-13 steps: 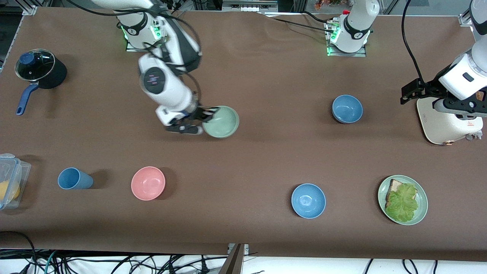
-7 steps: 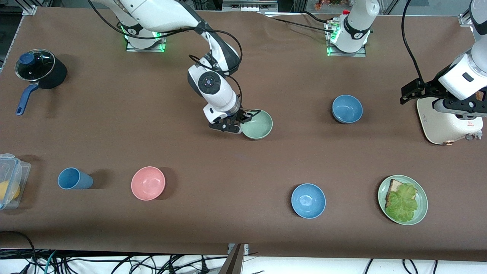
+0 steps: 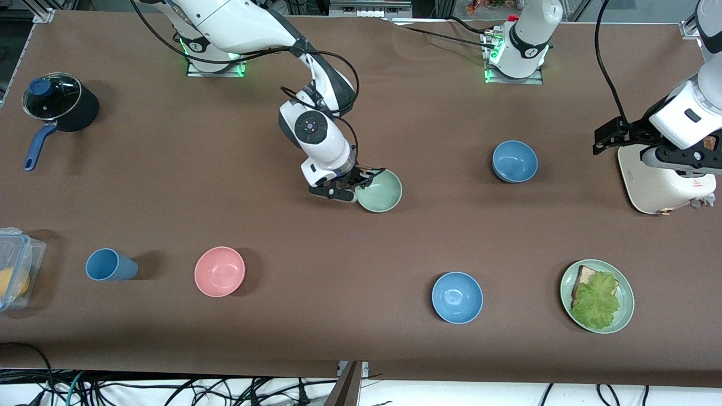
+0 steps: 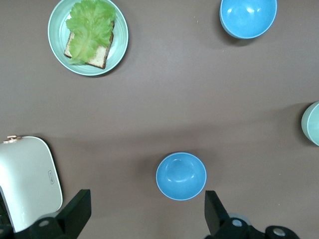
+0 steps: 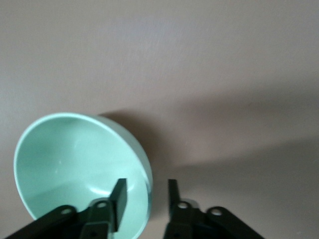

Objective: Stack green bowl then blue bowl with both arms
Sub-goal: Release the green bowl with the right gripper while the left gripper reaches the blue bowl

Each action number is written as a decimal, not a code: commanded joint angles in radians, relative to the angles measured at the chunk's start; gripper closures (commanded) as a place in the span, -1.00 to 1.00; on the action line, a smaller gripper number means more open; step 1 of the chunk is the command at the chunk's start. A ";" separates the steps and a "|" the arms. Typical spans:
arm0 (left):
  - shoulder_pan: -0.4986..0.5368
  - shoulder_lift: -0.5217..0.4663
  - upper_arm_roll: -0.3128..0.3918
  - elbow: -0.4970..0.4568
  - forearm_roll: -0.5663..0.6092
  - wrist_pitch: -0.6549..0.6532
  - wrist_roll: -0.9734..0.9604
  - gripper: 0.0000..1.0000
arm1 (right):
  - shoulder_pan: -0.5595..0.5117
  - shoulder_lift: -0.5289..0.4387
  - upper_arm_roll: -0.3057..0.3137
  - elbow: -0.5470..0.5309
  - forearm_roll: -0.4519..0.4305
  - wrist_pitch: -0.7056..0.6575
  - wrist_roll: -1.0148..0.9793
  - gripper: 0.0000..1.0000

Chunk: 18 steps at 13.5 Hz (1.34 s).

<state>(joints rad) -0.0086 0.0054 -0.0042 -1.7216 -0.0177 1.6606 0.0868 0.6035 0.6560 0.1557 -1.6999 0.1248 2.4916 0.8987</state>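
The green bowl [image 3: 381, 192] [image 5: 75, 164] rests on the table near its middle. My right gripper [image 3: 361, 183] [image 5: 146, 191] stands open astride the bowl's rim. One finger is inside the bowl and one outside, with a gap on each side of the rim. The duller blue bowl [image 3: 514, 161] [image 4: 181, 176] sits alone toward the left arm's end, about as far from the front camera as the green bowl. My left gripper [image 3: 648, 149] [image 4: 144, 219] waits wide open and empty, high over the table by the toaster.
A brighter blue bowl [image 3: 457, 297], a green plate [image 3: 625, 310] with toast and lettuce, a pink bowl [image 3: 219, 271] and a blue cup [image 3: 110, 264] lie nearer the front camera. A white toaster [image 3: 663, 183] stands under the left arm. A lidded pot [image 3: 59, 101] and a plastic box [image 3: 14, 268] are at the right arm's end.
The right arm carried the green bowl toward the left arm's end and lowered it onto the table. Its fingers have parted from the rim. The left arm has not moved.
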 commanded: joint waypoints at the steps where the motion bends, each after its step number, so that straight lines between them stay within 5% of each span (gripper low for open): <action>1: 0.001 0.036 0.000 0.019 0.001 -0.092 0.004 -1.00 | 0.005 -0.099 -0.095 0.067 -0.019 -0.226 0.003 -0.98; 3: 0.012 0.028 0.000 -0.054 0.004 -0.125 0.005 -1.00 | 0.004 -0.145 -0.221 0.152 -0.021 -0.455 -0.050 -0.98; 6: 0.015 0.007 0.000 -0.166 0.005 -0.060 0.051 -1.00 | -0.008 -0.225 -0.364 0.148 -0.004 -0.514 -0.350 -0.98; 12: 0.056 -0.008 0.000 -0.591 -0.002 0.448 0.215 -1.00 | -0.047 -0.493 -0.507 0.054 0.022 -0.722 -0.667 -0.98; 16: 0.050 0.097 -0.034 -0.693 0.013 0.666 0.220 -1.00 | -0.070 -0.572 -0.513 0.059 0.009 -0.816 -0.676 -0.98; 17: 0.055 0.144 -0.034 -0.700 0.012 0.733 0.229 -1.00 | -0.153 -0.573 -0.428 0.062 0.003 -0.838 -0.681 -0.98; 18: 0.056 0.180 -0.034 -0.713 0.013 0.795 0.247 -1.00 | -0.318 -0.582 -0.275 0.066 -0.020 -0.856 -0.684 -0.98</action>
<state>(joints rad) 0.0354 0.1101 -0.0345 -2.4306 -0.0177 2.3634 0.2900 0.4833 0.0939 -0.3035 -1.6163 0.1273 1.6591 0.2358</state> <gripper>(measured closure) 0.000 0.009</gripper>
